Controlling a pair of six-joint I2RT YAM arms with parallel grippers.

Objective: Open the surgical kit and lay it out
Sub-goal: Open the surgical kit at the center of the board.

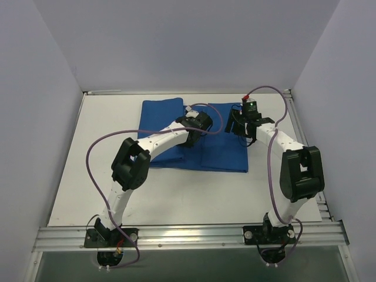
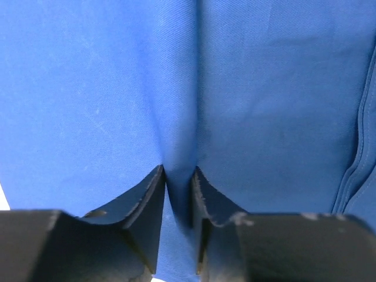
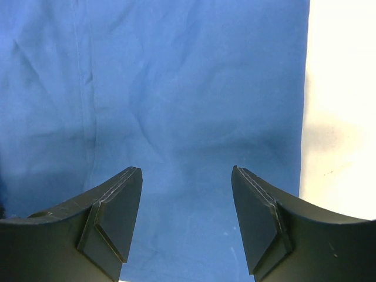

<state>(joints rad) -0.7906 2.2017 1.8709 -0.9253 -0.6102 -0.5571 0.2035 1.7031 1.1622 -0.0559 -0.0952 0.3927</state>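
The blue cloth (image 1: 161, 117) is laid flat on the white table (image 1: 176, 194), toward the far side, approx. centred btwn the two arms. It is seen folded over, w/ a crease (image 1: 202, 154) running near-to-far down its middle. Whatever is wrapped inside is hidden.

A narrow ridge of the cloth is pinched up btwn the fingers of the left gripper (image 2: 178, 175). These are drawn close together, w/ only fabric in the gap. That grip is placed at the middle part of the cloth. A stitched hem (image 2: 355, 158) is seen at the right edge of the left wrist view.

The right gripper (image 3: 187, 176) is held over the cloth's right part, jaws spread wide, only flat cloth seen below the gap. Its tips don't touch the fabric. Bare table is shown just right of the cloth's edge in the right wrist view.

Both arms are bent inward from bases bolted to the metal rail (image 1: 188, 235) at the near edge.
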